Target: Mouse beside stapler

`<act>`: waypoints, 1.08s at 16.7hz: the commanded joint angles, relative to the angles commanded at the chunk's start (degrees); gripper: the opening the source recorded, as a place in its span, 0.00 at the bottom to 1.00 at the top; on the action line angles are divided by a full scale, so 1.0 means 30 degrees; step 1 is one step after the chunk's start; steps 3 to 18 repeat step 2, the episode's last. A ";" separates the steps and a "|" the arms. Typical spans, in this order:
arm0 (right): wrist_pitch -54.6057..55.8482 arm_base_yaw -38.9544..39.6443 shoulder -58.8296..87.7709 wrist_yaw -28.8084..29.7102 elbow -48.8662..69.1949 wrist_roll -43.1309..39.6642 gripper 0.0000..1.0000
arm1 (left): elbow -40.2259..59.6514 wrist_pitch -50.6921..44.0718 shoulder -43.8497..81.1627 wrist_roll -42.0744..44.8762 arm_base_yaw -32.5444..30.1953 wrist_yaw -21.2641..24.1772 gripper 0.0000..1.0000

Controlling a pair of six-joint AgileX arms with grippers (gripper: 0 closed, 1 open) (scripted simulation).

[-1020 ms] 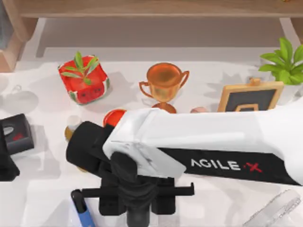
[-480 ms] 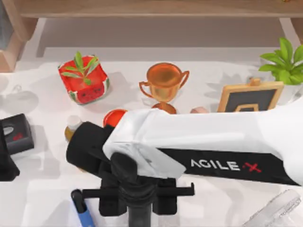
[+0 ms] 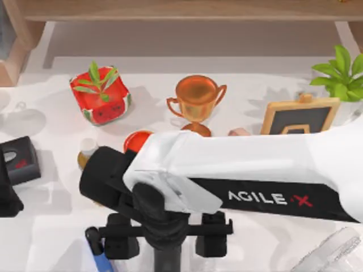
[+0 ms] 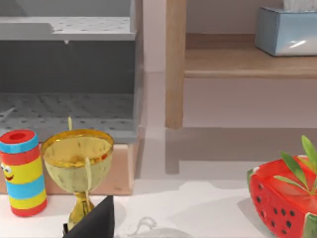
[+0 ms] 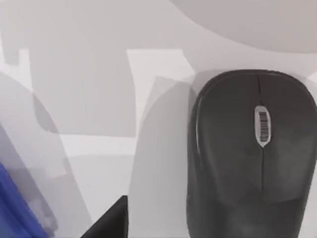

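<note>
The black mouse lies flat on the white table, seen from straight above in the right wrist view. In the top view my right arm's wrist partly hides it. My right gripper hangs over the table's front middle, open, with its two fingers spread wide on the cross bar and nothing held. The blue stapler lies just left of that gripper at the front edge, and its blue body also edges into the right wrist view. My left gripper stays parked at the table's left edge.
At the back stand a watermelon planter, a bronze trophy, a small chalkboard and a green plant. A red round object and a small bottle sit by the right arm. A clear object lies front right.
My right gripper's fingers have spread apart along the cross bar, from close together to wide open. The arm has held its place and the left arm has not moved.
</note>
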 joint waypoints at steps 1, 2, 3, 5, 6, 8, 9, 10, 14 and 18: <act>0.0000 0.0000 0.0000 0.0000 0.0000 0.0000 1.00 | 0.0000 0.0000 0.0000 0.0000 0.0000 0.0000 1.00; 0.0000 0.0000 0.0000 0.0000 0.0000 0.0000 1.00 | 0.0000 0.0000 0.0000 0.0000 0.0000 0.0000 1.00; 0.0000 0.0000 0.0000 0.0000 0.0000 0.0000 1.00 | 0.0000 0.0000 0.0000 0.0000 0.0000 0.0000 1.00; 0.0000 0.0000 0.0000 0.0000 0.0000 0.0000 1.00 | 0.0000 0.0000 0.0000 0.0000 0.0000 0.0000 1.00; 0.0000 0.0000 0.0000 0.0000 0.0000 0.0000 1.00 | 0.0000 0.0000 0.0000 0.0000 0.0000 0.0000 1.00; 0.0000 0.0000 0.0000 0.0000 0.0000 0.0000 1.00 | 0.0000 0.0000 0.0000 0.0000 0.0000 0.0000 1.00; 0.0000 0.0000 0.0000 0.0000 0.0000 0.0000 1.00 | 0.0000 0.0000 0.0000 0.0000 0.0000 0.0000 1.00; 0.0000 0.0000 0.0000 0.0000 0.0000 0.0000 1.00 | 0.0000 0.0000 0.0000 0.0000 0.0000 0.0000 1.00; 0.0000 0.0000 0.0000 0.0000 0.0000 0.0000 1.00 | 0.0000 0.0000 0.0000 0.0000 0.0000 0.0000 1.00; 0.0000 0.0000 0.0000 0.0000 0.0000 0.0000 1.00 | 0.0000 0.0000 0.0000 0.0000 0.0000 0.0000 1.00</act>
